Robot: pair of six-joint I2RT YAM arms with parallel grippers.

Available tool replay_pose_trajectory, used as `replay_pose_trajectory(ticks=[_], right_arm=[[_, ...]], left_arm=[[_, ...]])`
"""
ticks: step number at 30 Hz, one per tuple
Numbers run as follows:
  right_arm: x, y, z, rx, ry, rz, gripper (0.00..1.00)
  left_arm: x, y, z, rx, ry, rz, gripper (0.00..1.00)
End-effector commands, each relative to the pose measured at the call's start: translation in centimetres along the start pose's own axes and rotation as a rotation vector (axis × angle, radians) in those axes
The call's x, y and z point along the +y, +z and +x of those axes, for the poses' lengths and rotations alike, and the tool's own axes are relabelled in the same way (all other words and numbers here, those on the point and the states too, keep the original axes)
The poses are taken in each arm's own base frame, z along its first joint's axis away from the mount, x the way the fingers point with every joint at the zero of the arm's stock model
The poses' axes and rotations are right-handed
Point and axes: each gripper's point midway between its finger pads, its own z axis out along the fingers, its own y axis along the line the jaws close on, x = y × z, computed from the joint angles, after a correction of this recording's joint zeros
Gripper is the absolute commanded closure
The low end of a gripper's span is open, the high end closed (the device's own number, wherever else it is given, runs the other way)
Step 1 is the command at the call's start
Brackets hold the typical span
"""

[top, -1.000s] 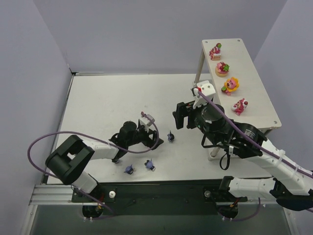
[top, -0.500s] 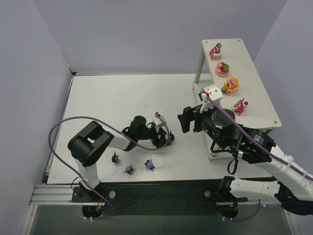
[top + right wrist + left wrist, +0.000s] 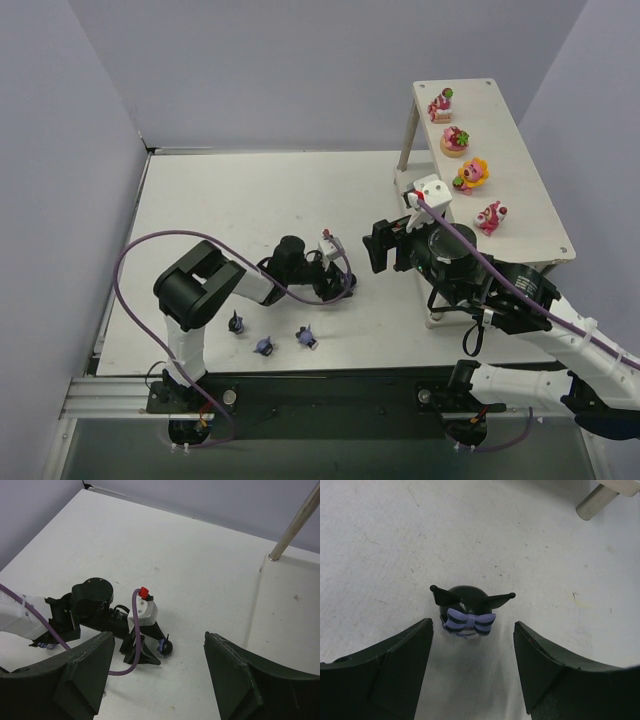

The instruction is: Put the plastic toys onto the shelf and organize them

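left tool spread either side of the dark bow toy, which stands on the counter untouched | you should centre its round head between the fingers, close gently, lift straight | right tool spread, holding nothing

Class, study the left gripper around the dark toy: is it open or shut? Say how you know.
Open. The left gripper straddles the dark toy, bare table showing between it and each finger.
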Motion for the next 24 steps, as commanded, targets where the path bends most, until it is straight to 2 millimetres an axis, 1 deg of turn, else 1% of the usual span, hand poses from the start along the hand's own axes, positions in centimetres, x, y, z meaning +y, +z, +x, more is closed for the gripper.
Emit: replay_pose_trajectory(ticks=[1,2,5,9,12,17,20,24], right_arm=[[-0.9,-0.1,-0.6,-0.030,-0.005,0.036,0.27],[-0.9,-0.1,-0.5,-0.029,-0.006,0.038,0.26],[-1.0,0.0,-0.4,-0.026,-0.007,0.041,0.26],[-1.1,0.0,-0.4,-0.027,-0.010,0.046,0.26],[-1.3,0.0,-0.3,-0.026,-0.010,0.051,0.26],[-1.4,0.1,-0.3,-0.024,-0.017,0.057,0.26],[-1.5,0.1,-0.2,-0.023,-0.020,0.059,0.26],[-1.7,0.0,-0.2,-0.023,-0.021,0.065,0.26]], left_arm=[[0.1,1.1,-2.3,-0.064,0.053,0.019,0.28],[0.2,1.2,-2.1,-0.057,0.048,0.019,0.31],[0.4,1.5,-2.3,-0.061,0.046,0.022,0.35],[0.7,1.6,-2.3,-0.064,0.048,0.010,0.38],[0.8,1.6,-2.3,-0.066,0.047,0.001,0.39],[1.2,1.8,-2.9,-0.084,0.050,-0.016,0.39],[1.1,1.9,-2.9,-0.090,0.050,-0.012,0.39],[1.1,2.1,-2.9,-0.092,0.046,-0.003,0.46]])
